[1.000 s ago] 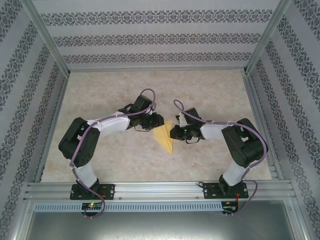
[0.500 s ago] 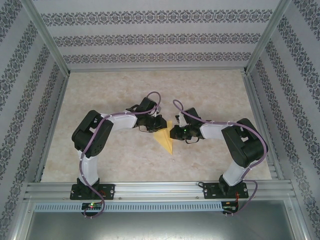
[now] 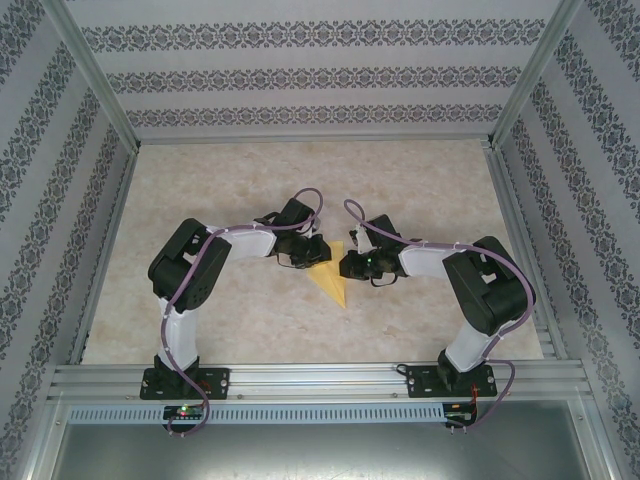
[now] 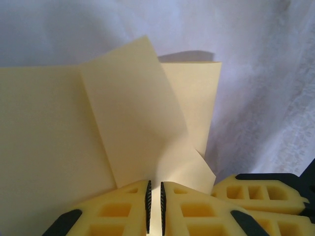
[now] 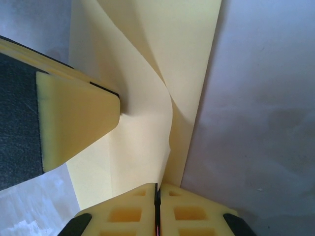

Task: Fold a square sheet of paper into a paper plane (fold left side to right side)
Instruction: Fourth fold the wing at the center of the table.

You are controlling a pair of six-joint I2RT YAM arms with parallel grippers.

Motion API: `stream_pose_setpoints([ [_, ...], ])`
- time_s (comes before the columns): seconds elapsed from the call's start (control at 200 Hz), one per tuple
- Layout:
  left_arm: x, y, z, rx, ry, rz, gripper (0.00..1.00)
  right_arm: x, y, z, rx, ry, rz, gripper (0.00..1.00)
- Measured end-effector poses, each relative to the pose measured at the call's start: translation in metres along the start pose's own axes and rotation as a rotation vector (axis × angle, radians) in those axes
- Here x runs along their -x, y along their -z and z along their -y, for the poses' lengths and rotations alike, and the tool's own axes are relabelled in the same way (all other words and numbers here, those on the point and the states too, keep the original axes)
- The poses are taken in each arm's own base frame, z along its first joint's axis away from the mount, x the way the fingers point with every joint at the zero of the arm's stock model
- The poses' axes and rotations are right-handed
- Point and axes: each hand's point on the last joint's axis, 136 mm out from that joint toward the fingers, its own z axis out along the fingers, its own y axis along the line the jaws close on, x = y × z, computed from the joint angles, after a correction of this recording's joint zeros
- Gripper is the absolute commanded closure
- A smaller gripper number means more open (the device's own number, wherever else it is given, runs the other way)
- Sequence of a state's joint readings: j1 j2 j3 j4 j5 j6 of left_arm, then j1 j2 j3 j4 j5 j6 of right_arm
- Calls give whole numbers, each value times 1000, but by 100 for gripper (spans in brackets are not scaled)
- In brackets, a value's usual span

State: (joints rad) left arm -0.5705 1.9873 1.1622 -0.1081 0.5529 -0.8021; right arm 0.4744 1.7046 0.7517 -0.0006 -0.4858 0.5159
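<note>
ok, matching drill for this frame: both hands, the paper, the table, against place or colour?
1 left hand
2 right hand
3 square sheet of paper
4 table

A marbled beige
B yellow, partly folded
C slightly open at the sheet's left side
D pinches the sheet's right side

Pairs: 1-C, 2-D, 3-B, 4-A

We count one sheet of yellow paper (image 3: 335, 282) on one bench (image 3: 200, 190). We count two arms, a left arm (image 3: 235, 243) and a right arm (image 3: 430, 262), and two grippers, the left gripper (image 4: 154, 186) and the right gripper (image 5: 156, 187). Each gripper has two yellow fingers (image 4: 118, 211), four altogether. We also count two purple cables (image 3: 300, 194), one along each arm.
</note>
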Motion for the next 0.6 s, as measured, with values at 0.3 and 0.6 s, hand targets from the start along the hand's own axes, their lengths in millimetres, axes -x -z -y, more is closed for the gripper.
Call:
stream_pose_setpoints([
  [0.3,-1,-1,-2,11,-12,3,83,0,0,0,-3,0,-1,85],
  [0.6,-2,-2,-4,3,-19,9,84,9,29,-14,-13,18,47,68],
])
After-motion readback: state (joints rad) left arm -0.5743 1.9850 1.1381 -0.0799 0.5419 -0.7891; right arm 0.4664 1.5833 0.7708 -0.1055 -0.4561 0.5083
